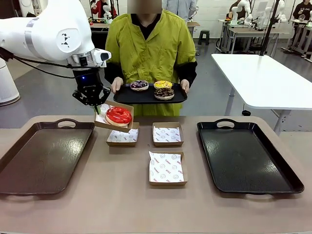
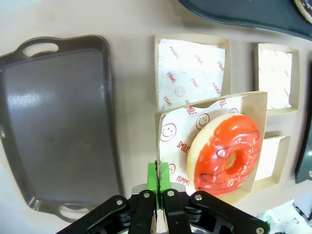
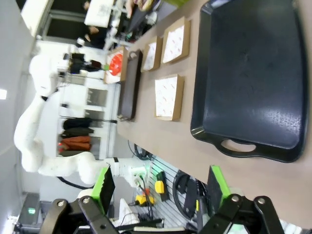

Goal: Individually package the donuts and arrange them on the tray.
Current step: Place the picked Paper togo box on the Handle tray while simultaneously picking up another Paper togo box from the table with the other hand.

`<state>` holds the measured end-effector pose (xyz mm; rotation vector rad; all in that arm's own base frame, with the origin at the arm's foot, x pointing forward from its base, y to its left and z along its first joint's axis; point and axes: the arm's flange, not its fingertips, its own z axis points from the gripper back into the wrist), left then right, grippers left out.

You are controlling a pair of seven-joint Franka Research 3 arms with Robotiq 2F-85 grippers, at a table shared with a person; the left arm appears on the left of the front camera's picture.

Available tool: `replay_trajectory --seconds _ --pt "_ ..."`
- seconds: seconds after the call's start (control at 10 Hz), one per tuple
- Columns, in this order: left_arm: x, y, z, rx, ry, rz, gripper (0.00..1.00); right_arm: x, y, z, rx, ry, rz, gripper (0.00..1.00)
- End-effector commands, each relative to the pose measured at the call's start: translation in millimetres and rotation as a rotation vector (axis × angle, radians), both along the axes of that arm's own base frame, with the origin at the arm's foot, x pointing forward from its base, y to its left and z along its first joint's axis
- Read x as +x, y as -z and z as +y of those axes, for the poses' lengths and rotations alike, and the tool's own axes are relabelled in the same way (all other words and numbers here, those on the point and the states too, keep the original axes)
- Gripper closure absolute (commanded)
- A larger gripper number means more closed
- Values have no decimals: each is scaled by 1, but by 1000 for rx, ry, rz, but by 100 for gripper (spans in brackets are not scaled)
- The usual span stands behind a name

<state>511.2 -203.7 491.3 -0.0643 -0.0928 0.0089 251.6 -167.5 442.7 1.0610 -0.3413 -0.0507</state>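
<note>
Left tool (image 2: 158,178): green pads pressed together on the rim of a tilted brown cardboard box (image 2: 261,119) lined with printed paper, held above the worktop (image 1: 122,204), centre left of the front view.
Red-glazed ring donut (image 1: 119,115): lay in that box.
Right tool (image 3: 161,183): spread, nothing between its pads.
Other rings: purple-sprinkled donut (image 1: 139,85), yellow donut (image 1: 163,84) and chocolate donut (image 1: 164,93) sat on a black tray (image 1: 146,99) held by a person, upper centre.

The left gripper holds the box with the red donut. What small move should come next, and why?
Probably swing the box left and lower it onto the brown tray: the left gripper is shut on its edge, it hangs tilted above the table with the red donut inside, and that tray lies close by.
</note>
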Motion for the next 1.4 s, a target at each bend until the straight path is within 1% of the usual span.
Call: replay_trajectory --seconds 0.0,0.1,0.3,0.5,0.7,0.9,1.1,1.2,1.3 --pt "-26 -13 37 1 88 7 99 28 -43 32 -127 -43 95 0" --pt "-39 -17 56 -1 82 5 99 45 -63 61 -207 -87 130 0" --pt "-64 -16 88 -13 63 -2 99 71 -78 115 -336 -136 174 0" --pt "-93 -3 115 35 66 -11 99 93 -70 171 -503 -141 205 0" --pt "-107 13 138 24 43 -11 99 103 -59 217 -586 -160 209 0" --pt "-113 31 152 35 38 16 99 105 -47 256 -637 -185 209 0" --pt "-114 38 157 45 29 29 99 98 -43 266 -632 -214 213 0" --pt "-114 33 149 29 15 43 99 102 -49 263 -617 -215 196 0" --pt "-114 33 149 29 15 43 99 102 -49 263 -617 -215 196 0"
